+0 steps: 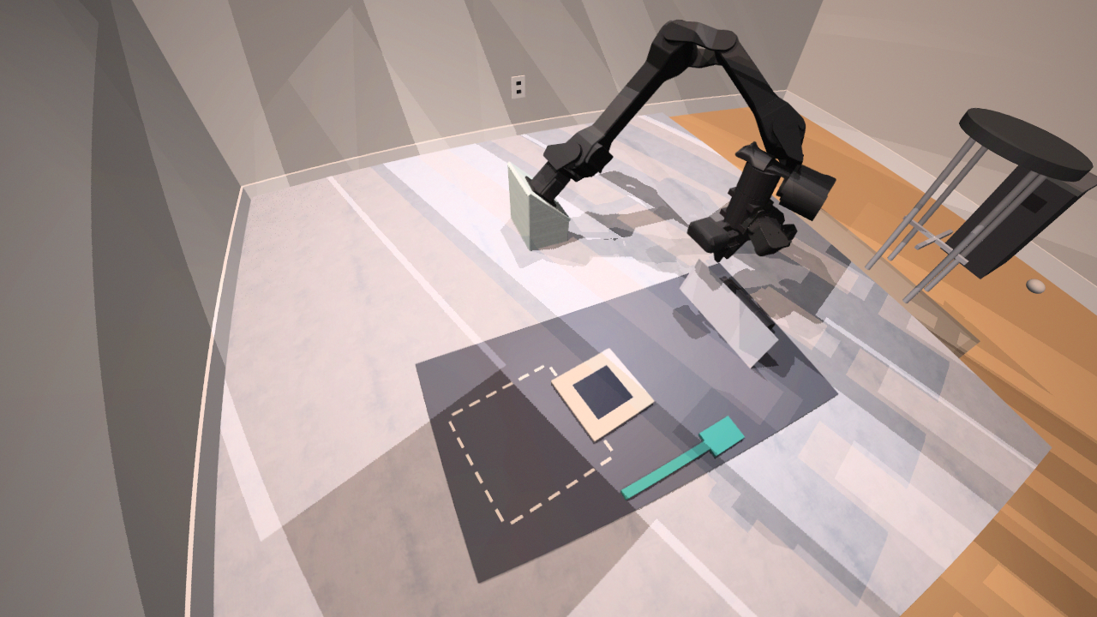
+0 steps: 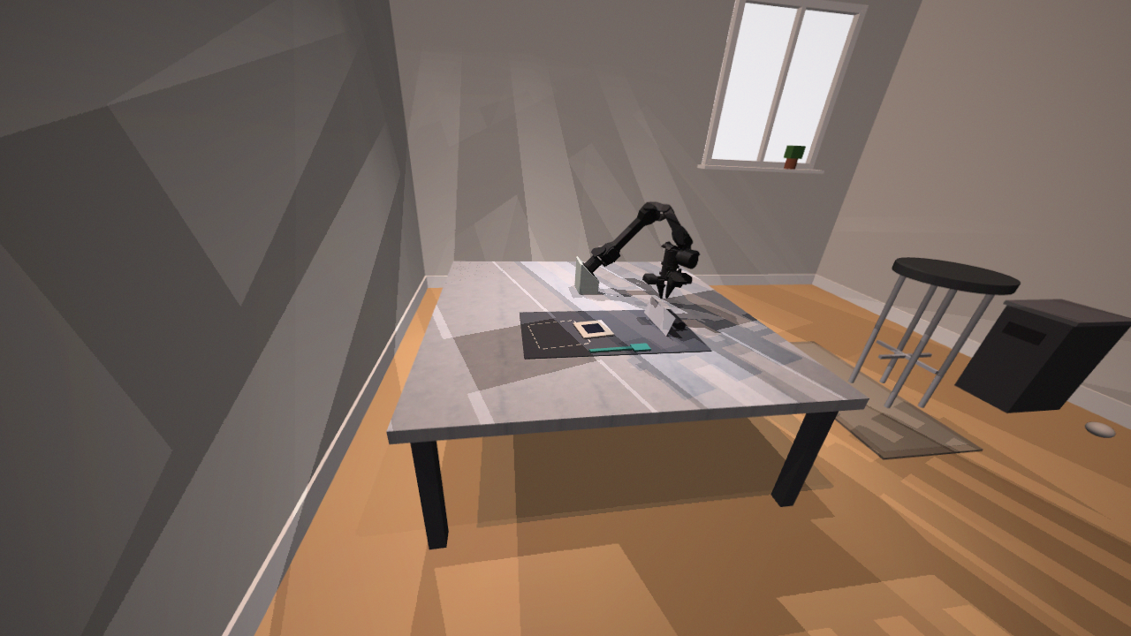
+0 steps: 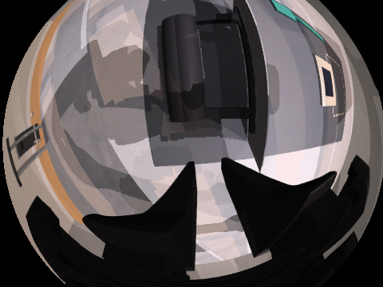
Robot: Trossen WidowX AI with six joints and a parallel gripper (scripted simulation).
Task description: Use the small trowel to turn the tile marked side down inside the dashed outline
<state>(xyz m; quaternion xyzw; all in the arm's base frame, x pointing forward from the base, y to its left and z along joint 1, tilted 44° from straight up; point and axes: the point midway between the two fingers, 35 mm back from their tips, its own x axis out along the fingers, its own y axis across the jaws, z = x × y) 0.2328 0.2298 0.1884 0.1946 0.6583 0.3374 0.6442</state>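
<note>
Worktop: grey stone-look table with mat and pale base block

Table (image 1: 321, 307) (image 2: 474, 371) (image 3: 295, 163): four-cornered slab, pale grey, mottled, thin white lines across it. Light and shadow patches over surface. Dark square legs (image 2: 429, 498) visible below both near corners, exterior view. Mat (image 1: 475, 499) (image 2: 537, 353) (image 3: 295, 119): dark grey, flat, well inside all four edges; long sides roughly parallel to near edge. Base block (image 1: 538, 236) (image 2: 586, 285): pale green-grey, slanted top, upright between mat and far edge.
</note>
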